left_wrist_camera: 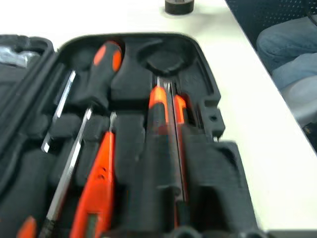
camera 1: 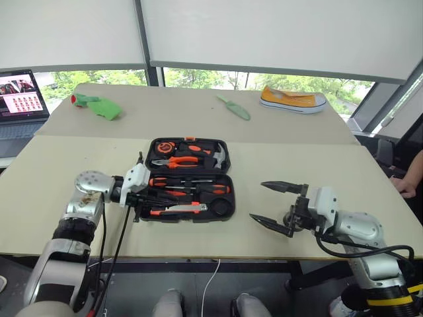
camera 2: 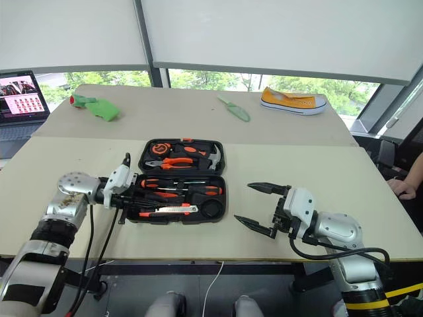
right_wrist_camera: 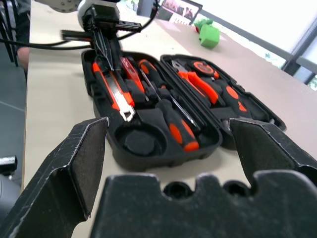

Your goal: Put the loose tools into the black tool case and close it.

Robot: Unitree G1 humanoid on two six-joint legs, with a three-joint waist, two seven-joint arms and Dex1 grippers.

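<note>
Beige bench (camera 1: pixel 53 178) top runs on both sides of the black tool case (camera 1: pixel 187 178), bare but for a small grey-black roll by the right hand, with a wide stretch between the case and the bench's right edge, and a narrower strip between the case and the near edge. A second bench behind carries a laptop (camera 1: pixel 20 105) at the far left, a green cloth (camera 1: pixel 99 105), a pale green trowel-shaped tool (camera 1: pixel 234 107) and a yellow sneaker (camera 1: pixel 293 100).

The case lies open and flat near the bench's middle, both halves showing moulded slots. Orange-and-black pliers (camera 1: pixel 177 160), a hammer and a tape measure sit in the far half; screwdrivers (camera 1: pixel 192 186) and a utility knife (camera 1: pixel 178 209) lie in the near half, beside a round recess.

The left hand (camera 1: pixel 140 198) hangs at the case's left end, fingers pinched shut over the near half; I cannot tell whether it touches a tool. The right hand (camera 1: pixel 272 206) hovers right of the case, well apart, spread wide and holding nothing.
</note>
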